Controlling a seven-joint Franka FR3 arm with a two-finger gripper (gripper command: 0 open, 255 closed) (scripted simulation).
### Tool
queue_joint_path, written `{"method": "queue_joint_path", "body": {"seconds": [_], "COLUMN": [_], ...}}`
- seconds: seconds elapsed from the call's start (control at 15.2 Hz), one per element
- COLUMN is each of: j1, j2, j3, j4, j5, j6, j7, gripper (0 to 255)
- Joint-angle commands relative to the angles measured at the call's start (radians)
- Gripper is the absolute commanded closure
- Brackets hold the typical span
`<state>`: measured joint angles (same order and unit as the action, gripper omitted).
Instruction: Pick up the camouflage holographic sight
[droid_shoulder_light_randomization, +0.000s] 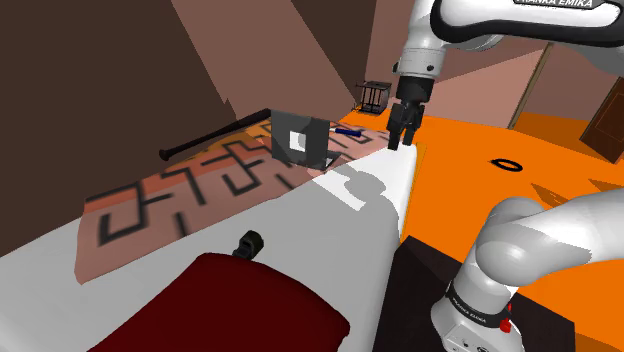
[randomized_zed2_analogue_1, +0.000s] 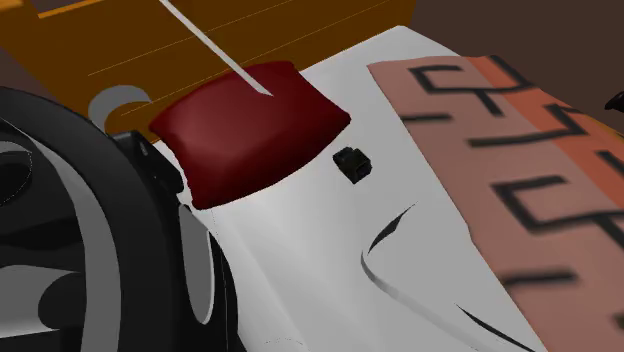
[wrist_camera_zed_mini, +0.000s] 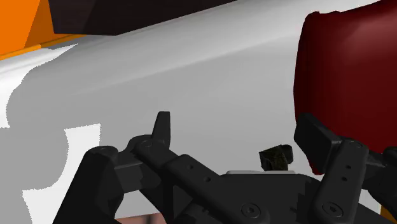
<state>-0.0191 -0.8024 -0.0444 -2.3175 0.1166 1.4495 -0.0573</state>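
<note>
Although your task was to lift the camouflage holographic sight (droid_shoulder_light_randomization: 249, 244), none of the pick was done at this moment. The sight lay on the white bedcover (droid_shoulder_light_randomization: 340, 225), just beside the edge of the dark red pillow (droid_shoulder_light_randomization: 240, 310), and nothing touched it. Your gripper (droid_shoulder_light_randomization: 403, 130) hung in the air over the far end of the bedcover, close to where the orange floor (droid_shoulder_light_randomization: 470, 140) began, and it was well apart from the sight. Its two black fingers (wrist_camera_zed_mini: 163, 130) stood spread and clasped nothing. In the wrist view the sight showed as a small dark, mottled lump beyond the hand, nearer to the finger on the pillow's side than to the other one. The salmon blanket with black maze lines (droid_shoulder_light_randomization: 200, 190) and the grey box (droid_shoulder_light_randomization: 300, 140) lay off to one side, out of your line to the target.

By my reckoning, the whole job was left to you: carry the hand along the bedcover toward the pillow, bring the spread fingers down on either side of the sight, close them on it and raise it. Because the sight sat so near the pillow, you had to expect one finger to brush the cushion
</note>
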Motion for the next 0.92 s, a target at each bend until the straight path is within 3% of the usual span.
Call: {"method": "queue_joint_path", "body": {"seconds": [0.0, 0.46, 0.86], "j1": [0.0, -0.02, -0.04], "j2": [0.0, 0.015, 0.116], "j3": [0.0, 0.183, 0.348], "j4": [0.0, -0.124, -0.159], "j5": [0.0, 0.131, 0.224], "j6": [0.0, 0.182, 0.361], "j7": [0.0, 0.3, 0.548], "gripper": [0, 0, 0]}}
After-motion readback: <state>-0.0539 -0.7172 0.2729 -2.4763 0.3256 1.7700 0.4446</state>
